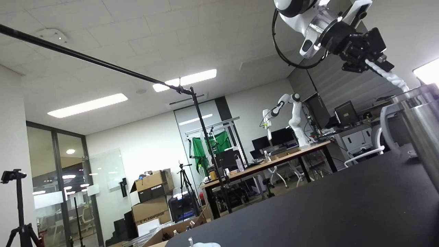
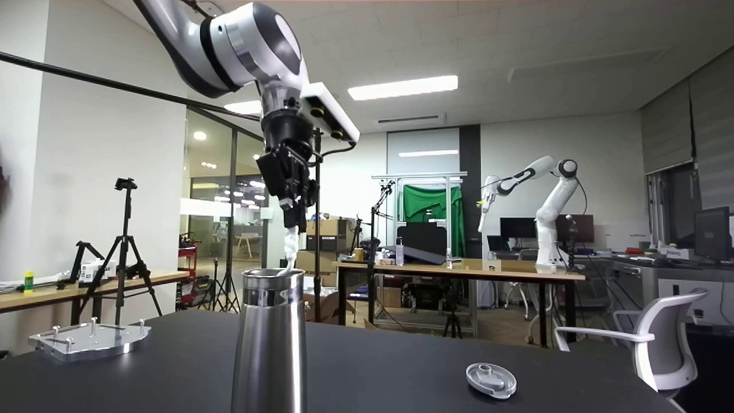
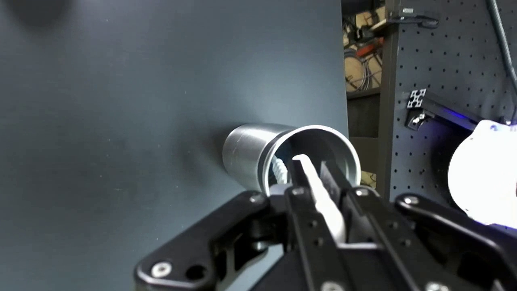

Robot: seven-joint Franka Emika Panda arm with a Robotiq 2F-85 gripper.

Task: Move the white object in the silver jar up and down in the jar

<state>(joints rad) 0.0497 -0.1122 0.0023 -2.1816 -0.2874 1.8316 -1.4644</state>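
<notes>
The silver jar (image 2: 269, 358) stands upright on the dark table; it also shows at the right edge of an exterior view (image 1: 422, 130). Its open mouth shows in the wrist view (image 3: 250, 149). The white object (image 2: 291, 245) is a thin, twisted stick running from my gripper (image 2: 295, 226) down into the jar mouth. It shows between my gripper's fingers in the wrist view (image 3: 320, 197) and also in an exterior view (image 1: 394, 80). My gripper is mostly closed on its upper part, slightly above the rim. The stick leans a little; its lower end is hidden in the jar.
A clear round lid (image 2: 491, 381) lies on the table right of the jar. A clear plate with pegs (image 2: 92, 339) lies at the left. The table edge (image 3: 344, 81) runs close to the jar, with a grey pegboard (image 3: 420, 157) beyond.
</notes>
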